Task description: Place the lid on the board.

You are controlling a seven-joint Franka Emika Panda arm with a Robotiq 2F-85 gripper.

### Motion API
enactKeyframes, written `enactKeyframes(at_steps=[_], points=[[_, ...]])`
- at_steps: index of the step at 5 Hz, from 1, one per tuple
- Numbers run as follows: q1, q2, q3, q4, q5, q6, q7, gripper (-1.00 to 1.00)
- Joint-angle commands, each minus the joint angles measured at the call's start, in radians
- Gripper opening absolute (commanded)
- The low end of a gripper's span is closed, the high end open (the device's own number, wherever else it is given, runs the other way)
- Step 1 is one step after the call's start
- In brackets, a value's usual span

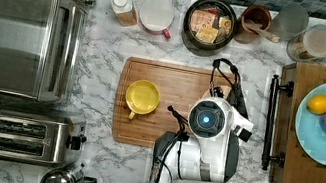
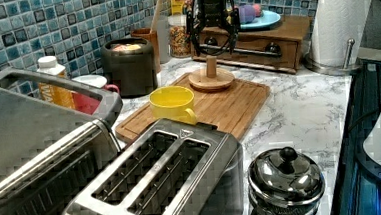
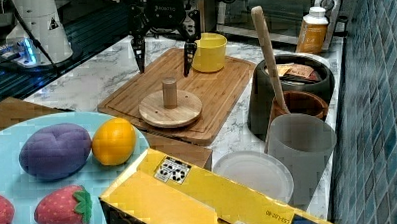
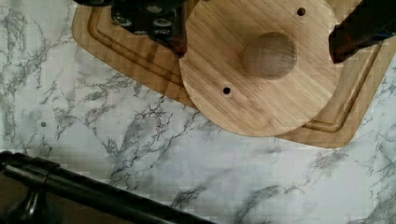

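Seen from the top view, the large rectangular light-brown wooden cutting board (image 1: 162, 86) is shown lying on the white marble countertop (image 1: 88, 159), between the steel toaster oven (image 1: 29, 30) and the darker wooden tray with a black bar handle (image 1: 312, 168). A yellow cup (image 1: 142, 97) stands on the board's half toward the top view's left; the half toward the top view's right is largely covered by the white robot arm (image 1: 205, 139).

From the left view, the round wooden lid with an upright knob (image 2: 211, 78) is seen resting flat on the board, near its far edge. The black gripper (image 2: 213, 36) hangs just above the knob.

From the right view, the lid (image 3: 170, 108) is seen to sit across the board's grooved border, at the corner nearest the tray. The gripper (image 3: 163, 55) is raised clear, its fingers spread apart with nothing between them.

From the wrist view, the lid (image 4: 261, 65) is shown lying on the board's rounded corner (image 4: 345, 128), with one finger (image 4: 170, 35) on each side of it and neither touching the knob.

The placement is judged complete; only withdrawal of the arm appears to remain.
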Motion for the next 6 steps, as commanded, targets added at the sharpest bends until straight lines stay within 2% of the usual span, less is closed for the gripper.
enactKeyframes(at_steps=[1,3,6], points=[[0.005,-0.029,0.015,0.068,0.001,0.005,-0.066,1.00],[-0.008,-0.029,0.029,0.068,0.001,0.005,-0.066,1.00],[0.007,-0.029,0.013,0.068,0.001,0.005,-0.065,1.00]])
